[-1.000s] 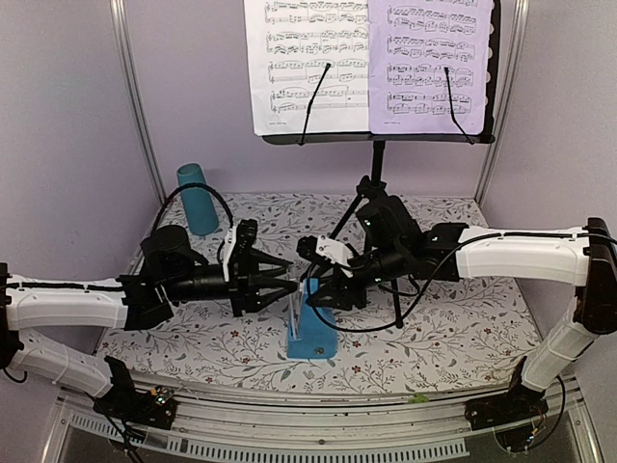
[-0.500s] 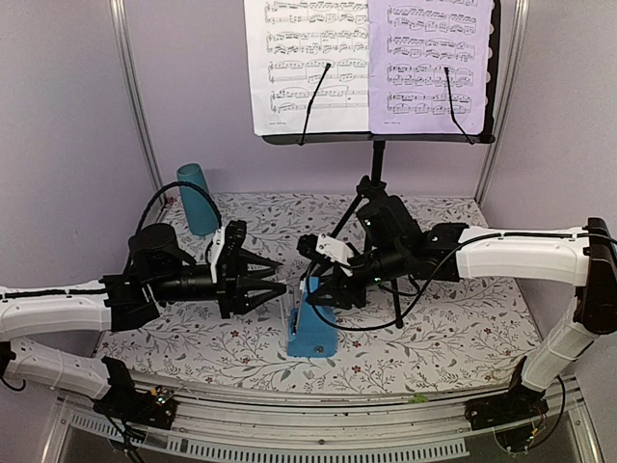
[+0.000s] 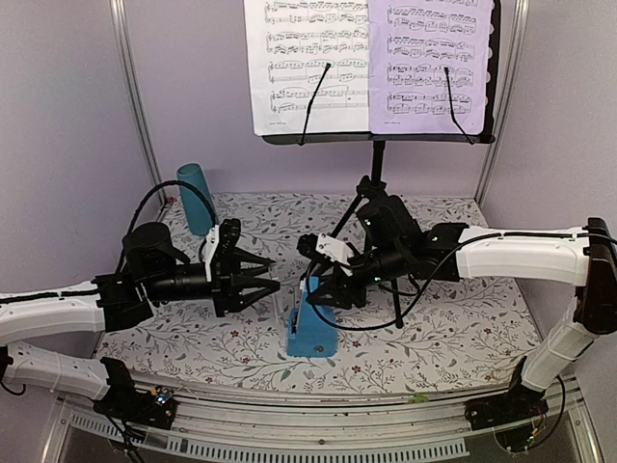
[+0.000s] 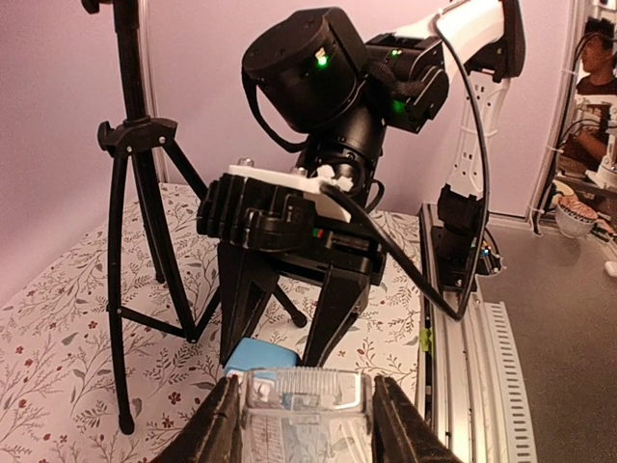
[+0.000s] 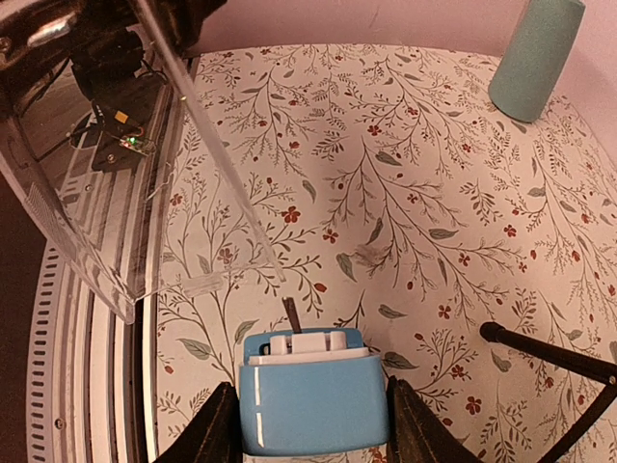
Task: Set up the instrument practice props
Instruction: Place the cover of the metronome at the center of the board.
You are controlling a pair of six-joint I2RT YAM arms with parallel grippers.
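The small blue metronome (image 3: 313,333) stands on the floral table, and my right gripper (image 3: 323,294) is shut on its sides. In the right wrist view the metronome (image 5: 313,405) fills the gap between the fingers (image 5: 217,429). My left gripper (image 3: 273,285) is to its left, shut on a clear plastic cover (image 4: 304,410) that it holds off the metronome. The cover (image 5: 96,164) shows again at the upper left of the right wrist view. At the back the black music stand (image 3: 378,164) holds the white page (image 3: 308,63) and the lavender page (image 3: 429,63).
A tall teal cup (image 3: 196,193) stands at the back left, near the left arm. The stand's tripod legs (image 4: 125,241) spread over the table behind the right gripper, and one leg (image 5: 549,357) lies close to the metronome. Walls close in both sides.
My left gripper has drawn back to the left with the clear cover, away from the metronome. The right arm and the metronome have stayed still.
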